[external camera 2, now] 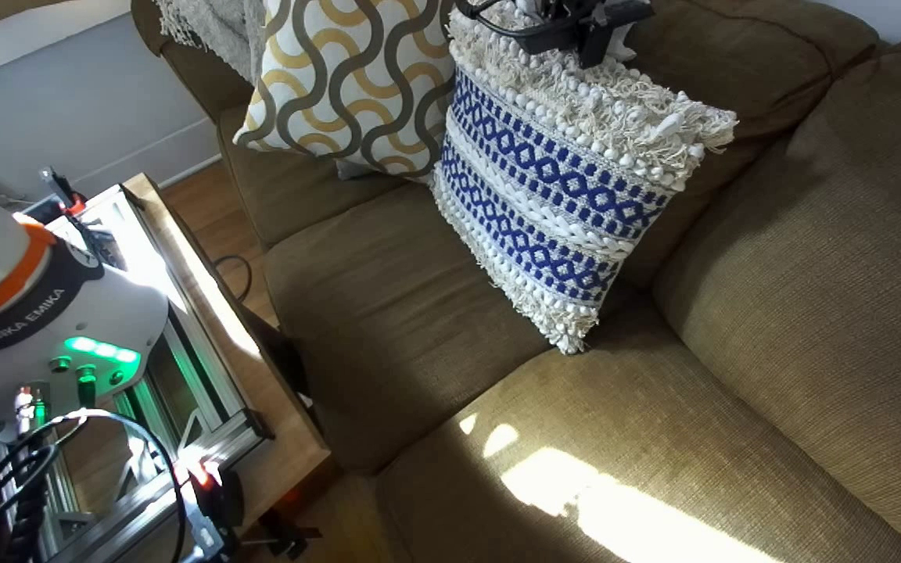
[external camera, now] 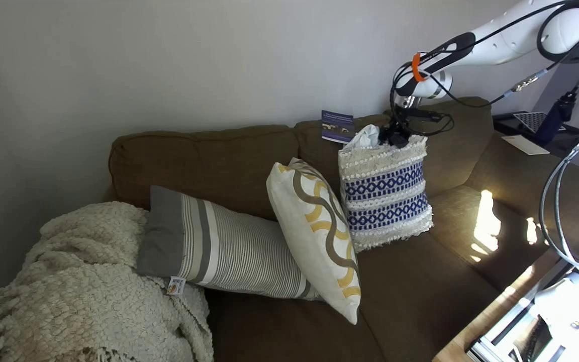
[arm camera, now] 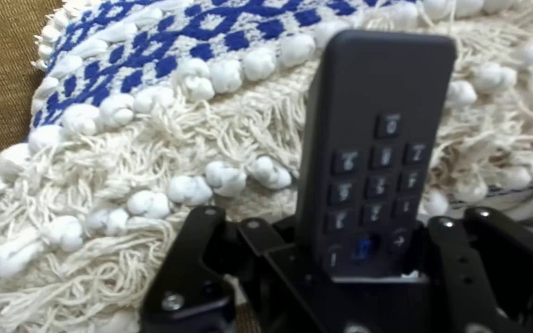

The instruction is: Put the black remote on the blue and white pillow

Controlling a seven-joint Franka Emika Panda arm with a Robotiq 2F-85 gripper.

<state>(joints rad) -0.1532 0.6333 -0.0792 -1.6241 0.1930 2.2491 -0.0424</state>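
Couch (external camera: 405, 291): brown, set against a pale wall (external camera: 194, 60), sunlit in patches.
Remote (arm camera: 377, 138): in the gripper (arm camera: 356, 231), over the fringed top of the blue pillow (external camera: 387, 201), keypad showing in wrist view; touching fabric or just clear of it, cannot tell; not made out in either exterior view.
Gripper: closed in on the remote, pinching the long edges near one end; leaving most of the length jutting out, probably to land the free end first and keep metal off the tassels.
Blue pillow: upright, leaned back on the backrest (external camera: 209, 161), probably for display; offering only a steep front and a narrow, lumpy top to land on.
Landing: judged close, not yet released. Likely next: lower, lay flat against the weave, let go slowly. Could slide down the front or drop behind if freed on the edge.
Arm (external camera: 505, 45): stretched out above the backrest, bent down at the wrist, presumably to reach the top from above.
Swirl pillow (external camera: 314, 236): beside the blue pillow, tilted, overlapping one end of the striped pillow (external camera: 239, 251); perhaps propped by it.
Throw (external camera: 83, 296): heaped against the striped pillow, well apart from the gripper.
Booklet (external camera: 338, 126): at the top of the backrest, near the blue pillow; reason unclear.
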